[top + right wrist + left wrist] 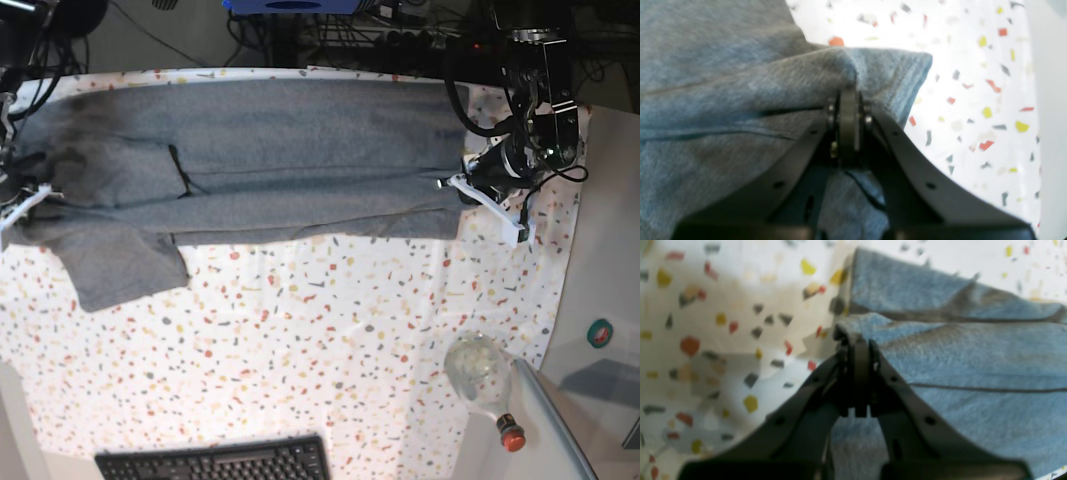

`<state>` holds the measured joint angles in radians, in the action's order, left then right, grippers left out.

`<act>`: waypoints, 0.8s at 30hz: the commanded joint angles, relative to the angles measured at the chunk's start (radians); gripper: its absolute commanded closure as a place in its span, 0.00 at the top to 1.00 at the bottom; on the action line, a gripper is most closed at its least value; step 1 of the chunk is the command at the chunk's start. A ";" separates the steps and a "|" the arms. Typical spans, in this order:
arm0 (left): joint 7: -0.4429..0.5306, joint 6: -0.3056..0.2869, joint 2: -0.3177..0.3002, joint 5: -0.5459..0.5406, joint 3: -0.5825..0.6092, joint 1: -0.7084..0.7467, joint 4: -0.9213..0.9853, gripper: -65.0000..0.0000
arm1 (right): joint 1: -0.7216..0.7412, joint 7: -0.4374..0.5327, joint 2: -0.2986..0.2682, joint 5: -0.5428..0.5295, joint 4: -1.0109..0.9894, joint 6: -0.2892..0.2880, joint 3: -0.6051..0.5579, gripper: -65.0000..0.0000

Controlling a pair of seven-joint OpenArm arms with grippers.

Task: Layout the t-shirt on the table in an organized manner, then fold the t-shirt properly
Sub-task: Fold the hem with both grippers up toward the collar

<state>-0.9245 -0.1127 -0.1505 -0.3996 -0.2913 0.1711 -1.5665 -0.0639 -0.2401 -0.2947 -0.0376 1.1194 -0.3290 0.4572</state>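
Note:
The grey t-shirt (pixel 260 160) lies stretched as a long band across the far part of the flecked table (pixel 320 330), with one sleeve (pixel 120 265) sticking out toward the front left. My left gripper (pixel 463 188) is shut on the shirt's right end; in the left wrist view the gripper (pixel 855 338) pinches a fold of the fabric (pixel 957 356) just above the table (pixel 723 340). My right gripper (pixel 15 205) is at the shirt's left end; in the right wrist view the gripper (pixel 848 91) is shut on a bunched ridge of the shirt (pixel 723 100) near its corner.
A clear bottle with a red cap (pixel 482 378) lies on the plain surface at the front right. A black keyboard (pixel 215 462) sits at the front edge. Cables and equipment (pixel 330 20) crowd the back. The table's right edge (pixel 1033 100) is close to the left gripper.

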 commanded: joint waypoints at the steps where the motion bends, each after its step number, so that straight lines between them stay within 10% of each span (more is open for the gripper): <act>1: 0.017 -0.005 -0.008 -0.005 -0.003 -0.008 -0.015 0.00 | 0.011 0.011 -0.013 -0.005 0.017 0.005 0.028 0.00; 24: 0.014 -0.005 -0.051 -0.005 0.128 0.026 -0.027 0.00 | 0.121 -0.015 -0.076 0.002 -0.115 0.005 0.056 0.00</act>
<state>-0.9241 -0.1131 -0.1913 -0.4004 -0.1593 0.2047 -1.5768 0.0437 -0.2707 -0.3443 -0.0303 0.9920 -0.3290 0.5060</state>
